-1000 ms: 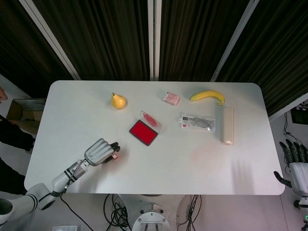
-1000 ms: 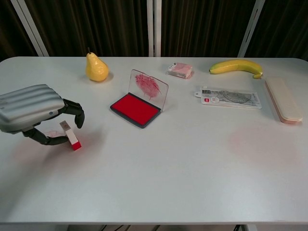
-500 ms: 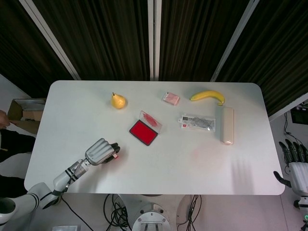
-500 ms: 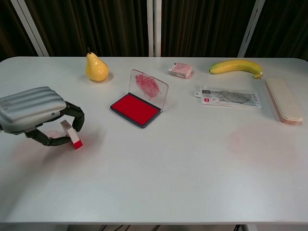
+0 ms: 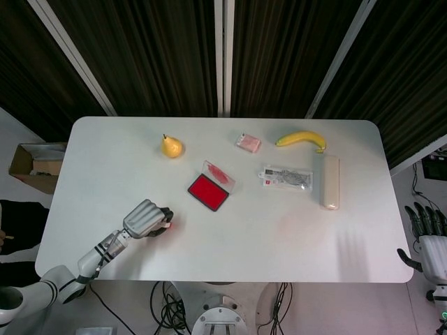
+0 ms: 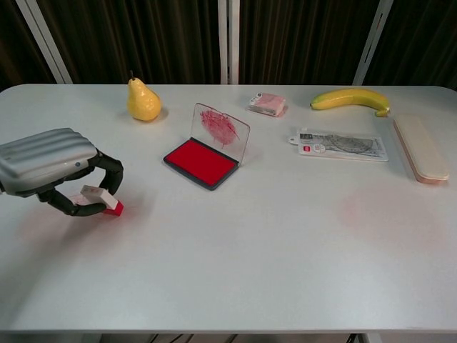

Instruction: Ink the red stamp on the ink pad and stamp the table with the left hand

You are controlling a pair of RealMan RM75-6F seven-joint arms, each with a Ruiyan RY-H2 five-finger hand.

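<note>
Change: red stamp (image 6: 103,200) now lies tipped nearly flat on the table (image 6: 285,243); earlier it stood tilted upright under the left hand (image 6: 50,168).
Head view, left hand (image 5: 145,219): near the table's front-left, fingers curled over the stamp.
Head view, right hand (image 5: 427,237): off the table's right edge, fingers spread, holding nothing.
Chest view, stamp: between the curled fingers; firm grip cannot be told.
Chest view, ink pad (image 6: 201,162): open, well right of the stamp.
</note>
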